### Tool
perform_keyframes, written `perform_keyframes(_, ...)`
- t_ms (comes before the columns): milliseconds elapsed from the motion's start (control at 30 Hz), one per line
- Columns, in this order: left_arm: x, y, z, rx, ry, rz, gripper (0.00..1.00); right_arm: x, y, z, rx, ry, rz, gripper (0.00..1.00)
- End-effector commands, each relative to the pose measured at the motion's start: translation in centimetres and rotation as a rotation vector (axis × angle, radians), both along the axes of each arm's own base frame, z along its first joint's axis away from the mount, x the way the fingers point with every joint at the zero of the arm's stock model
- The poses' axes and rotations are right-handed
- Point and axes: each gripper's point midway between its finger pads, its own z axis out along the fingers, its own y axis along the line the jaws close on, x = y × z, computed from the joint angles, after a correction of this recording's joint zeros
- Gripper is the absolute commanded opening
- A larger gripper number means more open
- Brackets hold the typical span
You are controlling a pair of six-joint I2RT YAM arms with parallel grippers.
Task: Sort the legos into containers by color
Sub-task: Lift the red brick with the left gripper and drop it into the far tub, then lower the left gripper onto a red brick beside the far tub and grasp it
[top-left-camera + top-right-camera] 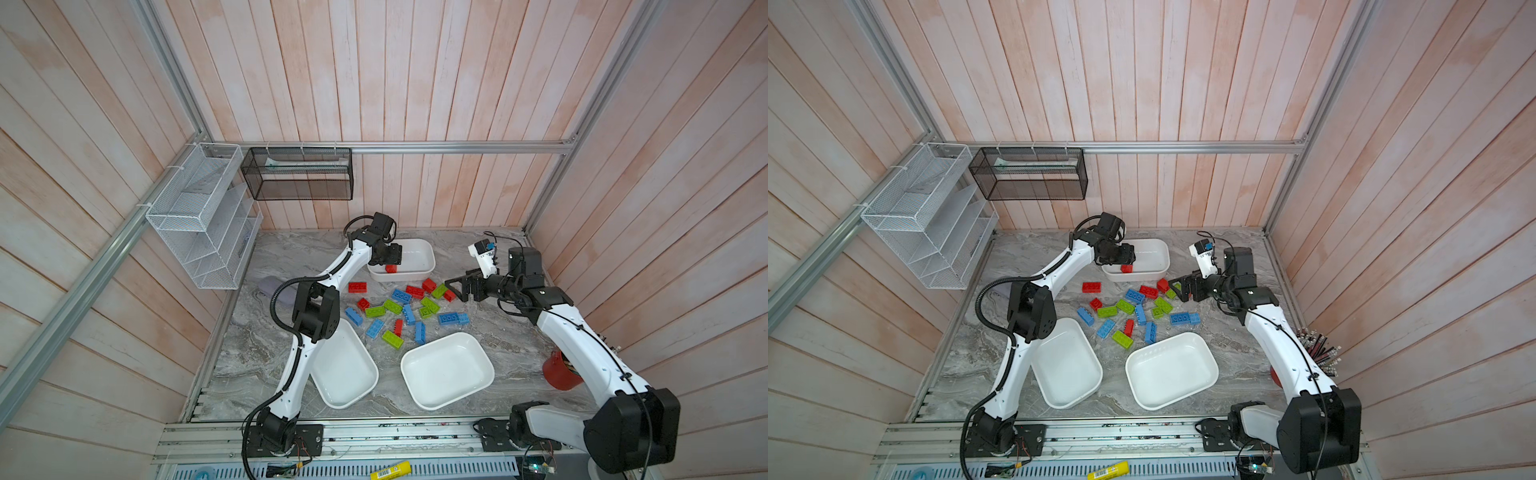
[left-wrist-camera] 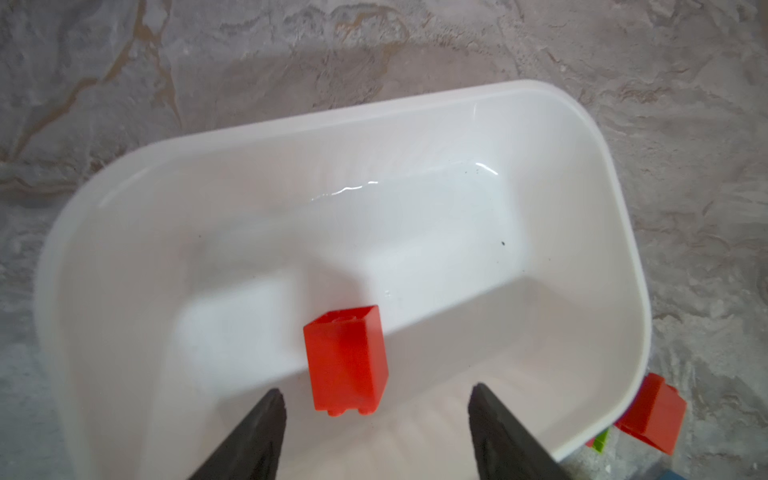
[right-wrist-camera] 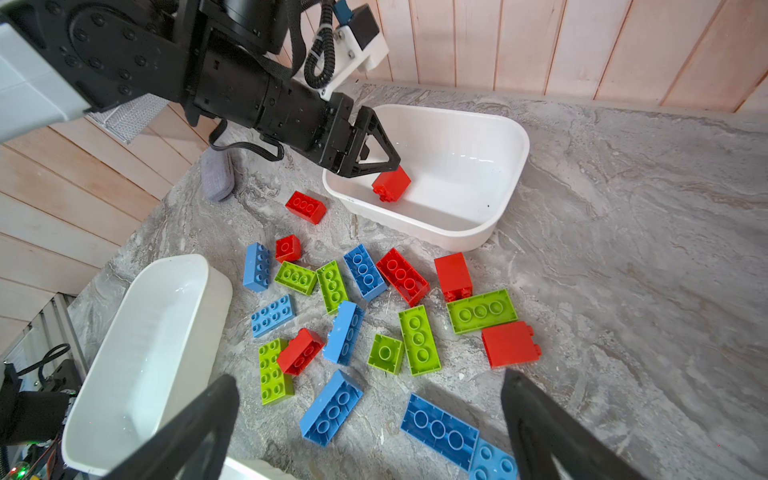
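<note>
Dropping red brick (image 1: 390, 269) into far tub (image 1: 430, 259)
Both top views: left gripper (image 1: 391, 262) moving over tub's near edge. Left wrist: spread open, gripping nothing, brick loose inside. Right wrist: right gripper (image 3: 368, 376) wide open, empty, above legos (image 3: 345, 328); next, gotta single one out.

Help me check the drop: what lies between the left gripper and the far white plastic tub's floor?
One small red plastic brick, beyond the open left gripper, in the left wrist view.

Bright even light, soft shadows, glare streak in white tub (image 2: 415, 216), lines bowed toward frame edges.
</note>
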Motion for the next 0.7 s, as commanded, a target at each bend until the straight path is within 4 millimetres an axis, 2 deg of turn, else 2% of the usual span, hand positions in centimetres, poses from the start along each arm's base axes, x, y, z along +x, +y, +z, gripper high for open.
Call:
perform_keyframes(0,-0.5,0.6,6.4,-0.014,-0.106,0.009,0.75,-0.2,-0.2,0.2,-0.005,0.001,0.004,0.98)
perform_keyframes(133,-3.2,3.6,9.1,0.044,-0.094,0.079,0.77,-0.6,0.0,0.0,0.003,0.006,0.015,0.98)
perform_keyframes(233,-5.9,6.2,9.5,0.119,-0.089,0.101,0.77,-0.8,0.1,-0.2,0.005,0.009,0.026,0.98)
perform_keyframes(300,-7.5,7.4,9.4,0.163,-0.091,0.039,0.8,-0.9,0.1,-0.5,0.005,0.013,0.033,0.98)
perform_keyframes(433,-8.8,12.0,7.2,0.239,0.004,0.054,0.85,-0.9,0.3,-0.9,0.006,0.021,0.043,0.98)
perform_keyframes(533,-9.8,12.4,6.1,0.289,-0.006,-0.045,0.85,-0.9,0.3,-1.0,0.005,0.022,0.042,0.98)
perform_keyframes(667,-10.3,12.3,5.8,0.251,-0.087,-0.318,0.84,-1.0,0.3,-0.9,0.007,0.025,0.046,0.98)
